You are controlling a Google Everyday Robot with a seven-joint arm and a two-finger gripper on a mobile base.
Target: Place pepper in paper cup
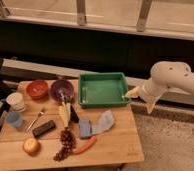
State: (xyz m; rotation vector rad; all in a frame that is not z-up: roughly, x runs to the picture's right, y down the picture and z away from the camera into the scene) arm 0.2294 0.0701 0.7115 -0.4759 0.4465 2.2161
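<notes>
Wooden table (117, 140), speckled floor (172, 145); pincer (141, 100) spread just right of green tray (103, 75).

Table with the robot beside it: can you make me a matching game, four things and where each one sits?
1 pepper; 2 paper cup; 3 apple; 4 gripper
A front left corner of the table
B right of the table, by the green tray, fingers open
C left edge, behind the blue cup
D front, beside the grapes
Pairs: 1-D, 2-C, 3-A, 4-B
</notes>
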